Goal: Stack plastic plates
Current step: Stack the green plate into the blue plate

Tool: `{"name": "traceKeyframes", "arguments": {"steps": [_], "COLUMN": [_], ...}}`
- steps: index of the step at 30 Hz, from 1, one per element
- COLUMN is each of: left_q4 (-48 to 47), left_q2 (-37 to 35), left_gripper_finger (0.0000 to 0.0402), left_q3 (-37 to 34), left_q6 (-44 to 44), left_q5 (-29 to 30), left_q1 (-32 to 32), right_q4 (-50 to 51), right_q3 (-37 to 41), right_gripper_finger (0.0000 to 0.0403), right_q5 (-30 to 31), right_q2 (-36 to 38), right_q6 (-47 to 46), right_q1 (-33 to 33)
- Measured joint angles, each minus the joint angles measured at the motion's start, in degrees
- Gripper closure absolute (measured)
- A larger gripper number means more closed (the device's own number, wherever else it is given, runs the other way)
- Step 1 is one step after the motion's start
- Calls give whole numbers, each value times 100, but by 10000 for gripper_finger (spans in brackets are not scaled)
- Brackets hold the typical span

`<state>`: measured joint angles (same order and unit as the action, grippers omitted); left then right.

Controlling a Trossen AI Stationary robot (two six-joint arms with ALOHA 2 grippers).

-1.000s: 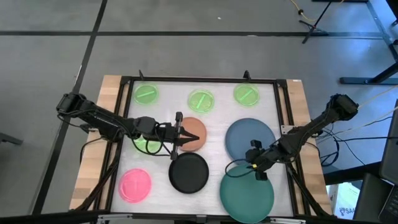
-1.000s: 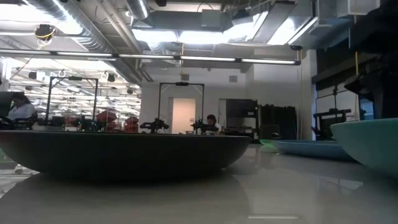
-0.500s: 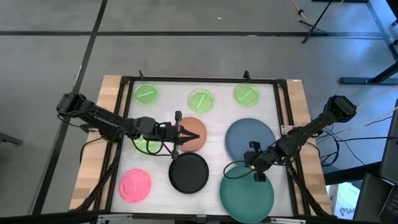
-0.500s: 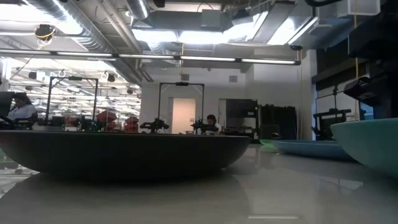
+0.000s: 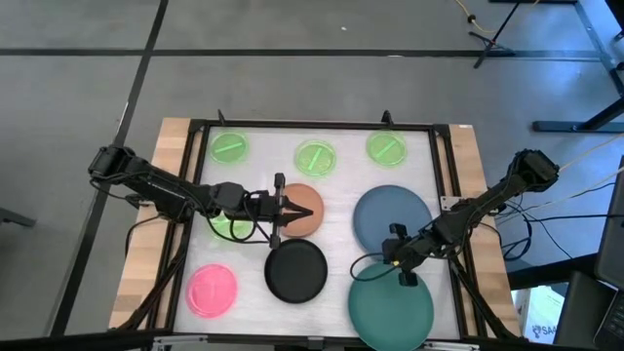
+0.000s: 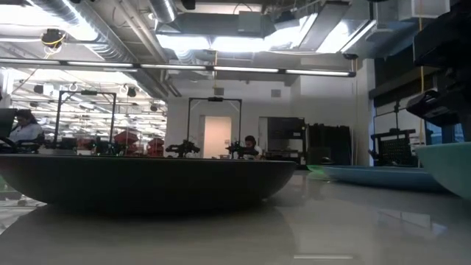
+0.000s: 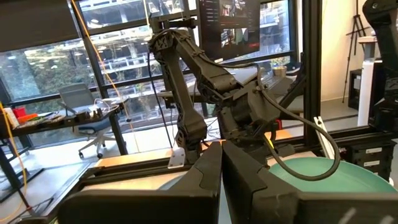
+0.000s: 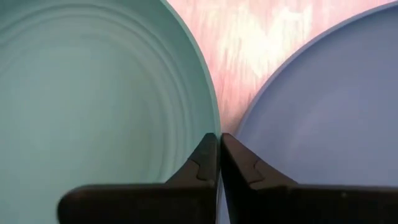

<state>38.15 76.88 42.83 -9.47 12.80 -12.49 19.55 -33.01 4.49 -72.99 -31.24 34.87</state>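
The large teal-green plate [image 5: 390,312] lies at the near right, with the slate-blue plate [image 5: 392,216] just beyond it. My right gripper [image 5: 395,257] is at the teal plate's far rim and shut on it. My left gripper [image 5: 295,212] is shut and holds nothing, hanging over the tan-orange plate [image 5: 306,205] mid-table. The black plate [image 5: 295,271] and the pink plate [image 5: 212,290] lie toward the near edge. Three small lime-green plates [image 5: 315,157] line the far side, and another [image 5: 230,227] shows under the left arm. My right gripper pinches the teal plate's far rim [image 8: 210,121] between its two fingers, one finger inside the plate and one outside, next to the slate-blue plate [image 8: 323,93]. The fingers come from above, slanting toward the left. Whether the plate is lifted does not show.
A black frame [image 5: 312,127] runs around the white table top. In the low view the black plate [image 6: 147,180] fills the foreground, with the teal plate [image 6: 450,168] at the right. Bare table [image 5: 336,239] lies between the plates in the middle.
My right gripper has shut on the teal plate's far rim. The plate has shifted a little toward the table's near right, and its rim has moved right in the low view. My left arm has kept still.
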Motion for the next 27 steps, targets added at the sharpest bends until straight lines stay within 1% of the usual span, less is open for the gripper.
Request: {"name": "traceKeyframes", "arguments": {"steps": [7,11,14,20,27], "left_q4": [0,7,8,9,26], "left_q2": [0,0,0,0,0], "left_gripper_finger": [397,397,397,397,397], "left_q3": [0,0,-2,0,-2], "left_q6": [30,30,30,28,22], "left_q5": [-2,0,0,1,8], "left_q1": [0,0,0,0,0], "right_q4": [45,149,377,1160,1877], "right_q3": [-74,-185,-245,-262,-262], "right_gripper_finger": [402,402,402,402,402], "right_q5": [49,102,223,942,1636], "right_q2": [127,560,1061,2107,3003], "right_q6": [113,401,478,468,463], "right_q1": [4,2,-2,-2,-2]}}
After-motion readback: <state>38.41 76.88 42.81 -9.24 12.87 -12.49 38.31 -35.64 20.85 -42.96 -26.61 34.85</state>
